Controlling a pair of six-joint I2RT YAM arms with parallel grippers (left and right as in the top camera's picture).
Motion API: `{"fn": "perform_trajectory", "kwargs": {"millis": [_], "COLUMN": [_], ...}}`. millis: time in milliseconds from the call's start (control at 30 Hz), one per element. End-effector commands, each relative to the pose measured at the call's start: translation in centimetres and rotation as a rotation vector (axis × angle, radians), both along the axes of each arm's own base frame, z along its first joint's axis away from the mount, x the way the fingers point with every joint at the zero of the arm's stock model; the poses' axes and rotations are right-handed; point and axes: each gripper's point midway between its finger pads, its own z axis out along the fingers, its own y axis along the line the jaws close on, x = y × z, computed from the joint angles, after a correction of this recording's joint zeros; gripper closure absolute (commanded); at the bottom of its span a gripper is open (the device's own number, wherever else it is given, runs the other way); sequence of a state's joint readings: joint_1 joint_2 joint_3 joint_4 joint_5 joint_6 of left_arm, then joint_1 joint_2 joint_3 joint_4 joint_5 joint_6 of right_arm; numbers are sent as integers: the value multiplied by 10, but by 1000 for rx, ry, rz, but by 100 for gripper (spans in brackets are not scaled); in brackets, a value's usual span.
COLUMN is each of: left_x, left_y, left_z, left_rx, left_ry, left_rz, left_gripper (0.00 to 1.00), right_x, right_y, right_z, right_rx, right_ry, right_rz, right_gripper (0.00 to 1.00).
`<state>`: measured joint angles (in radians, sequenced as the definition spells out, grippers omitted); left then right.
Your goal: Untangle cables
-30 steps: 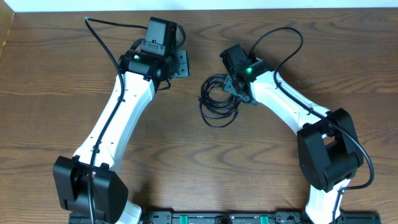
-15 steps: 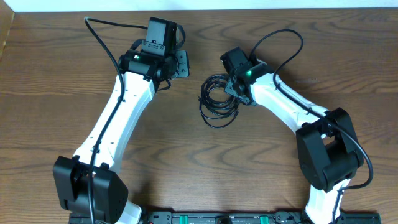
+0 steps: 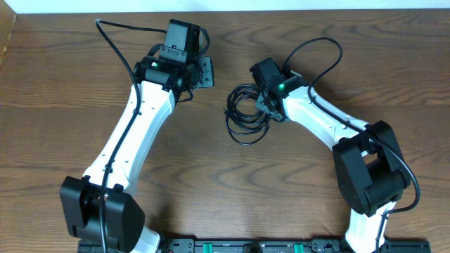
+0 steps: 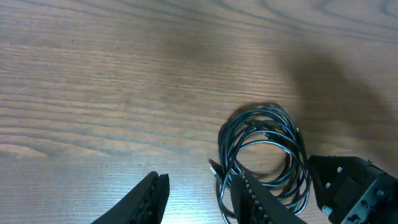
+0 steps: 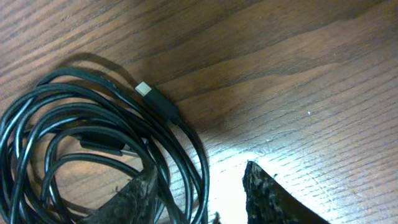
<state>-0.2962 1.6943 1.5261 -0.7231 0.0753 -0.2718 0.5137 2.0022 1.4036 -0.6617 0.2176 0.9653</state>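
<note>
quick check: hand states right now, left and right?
Left hand: open, empty.
Right hand: open, straddling some strands of the cables, not clamped on them.

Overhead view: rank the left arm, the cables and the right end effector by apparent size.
Largest: left arm. Then cables and right end effector: about alike; the end effector is nearer the camera, so no ranking.

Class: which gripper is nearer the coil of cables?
Right. The right gripper sits at the cables, strands between its fingers; the left gripper hangs apart to their side.
</note>
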Motion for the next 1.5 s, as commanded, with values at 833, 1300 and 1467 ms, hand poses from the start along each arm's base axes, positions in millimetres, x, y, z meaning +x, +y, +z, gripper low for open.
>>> {"fn": "perform_trajectory", "kwargs": {"millis": [833, 1300, 1467], "left_x": [-5, -6, -6], "left_y": [8, 8, 8], "left_z": [2, 2, 2], "left_rx": [31, 31, 31], "left_ry": [2, 6, 5], "left_rz": [11, 11, 11], "left_gripper": [61, 61, 61], "right_x": [-18, 7, -24], "right_y": [27, 36, -3], "right_z": [-28, 270, 370], "right_rx": [-50, -23, -29], "right_ry": [28, -441, -650], "right_rz": [70, 401, 371], "right_gripper": [99, 99, 99]}}
